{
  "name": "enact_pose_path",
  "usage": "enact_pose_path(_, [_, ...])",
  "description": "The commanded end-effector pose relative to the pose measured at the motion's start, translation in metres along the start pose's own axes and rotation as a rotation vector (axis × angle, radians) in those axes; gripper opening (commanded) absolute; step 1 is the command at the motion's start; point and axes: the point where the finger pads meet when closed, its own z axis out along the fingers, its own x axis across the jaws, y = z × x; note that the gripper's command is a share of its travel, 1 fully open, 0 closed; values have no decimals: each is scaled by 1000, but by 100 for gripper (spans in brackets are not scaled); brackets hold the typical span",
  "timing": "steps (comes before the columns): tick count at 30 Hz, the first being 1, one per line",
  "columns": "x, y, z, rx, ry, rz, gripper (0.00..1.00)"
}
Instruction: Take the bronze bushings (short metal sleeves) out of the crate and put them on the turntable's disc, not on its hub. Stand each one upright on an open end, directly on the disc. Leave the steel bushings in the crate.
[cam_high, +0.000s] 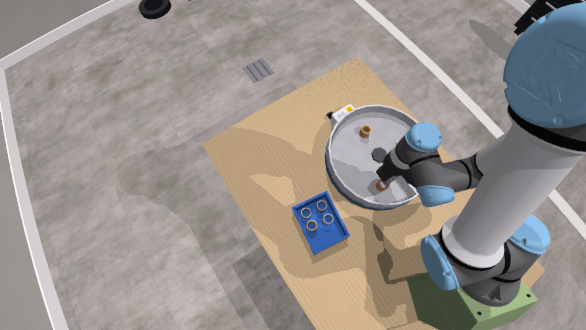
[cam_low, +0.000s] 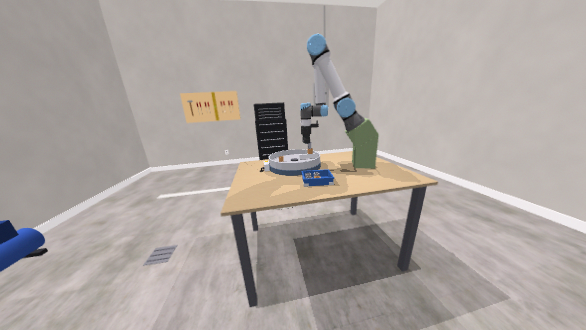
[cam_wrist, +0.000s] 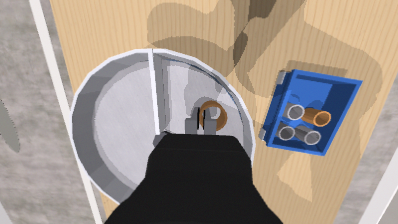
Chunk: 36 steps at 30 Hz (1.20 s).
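Observation:
My gripper (cam_wrist: 201, 114) (cam_low: 309, 146) is shut on the wall of a bronze bushing (cam_high: 381, 187) (cam_low: 310, 151) (cam_wrist: 223, 120). The bushing is upright, above the disc (cam_high: 350, 145) (cam_wrist: 122, 110), between the hub (cam_high: 378, 154) and the crate-side rim. Another bronze bushing (cam_high: 366, 129) (cam_low: 281, 159) stands on the disc; the arm hides it in the wrist view. The blue crate (cam_high: 320, 242) (cam_wrist: 312, 87) holds one bronze bushing (cam_wrist: 311, 116) and three steel bushings, one of them beside the bronze one (cam_wrist: 301, 134). Any gap under the held bushing is hard to judge.
A raised rim (cam_high: 328, 162) (cam_low: 295, 166) surrounds the disc. A straight divider wall (cam_wrist: 153, 90) runs from the hub to the rim, beside my gripper. A small white box (cam_high: 343, 113) sits at the turntable's outer edge. The wooden table (cam_high: 240, 145) carries everything.

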Motion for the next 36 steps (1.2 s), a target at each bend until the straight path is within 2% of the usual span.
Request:
enact_pose_path(1, [-24, 3, 0, 0, 12, -8, 0])
enact_pose_path(6, [-35, 4, 0, 0, 11, -8, 0])
enact_pose_path(21, [-88, 9, 1, 0, 11, -8, 0])
enact_pose_path(23, [-88, 9, 1, 0, 11, -8, 0])
enact_pose_path(36, [-129, 11, 2, 3, 13, -8, 0])
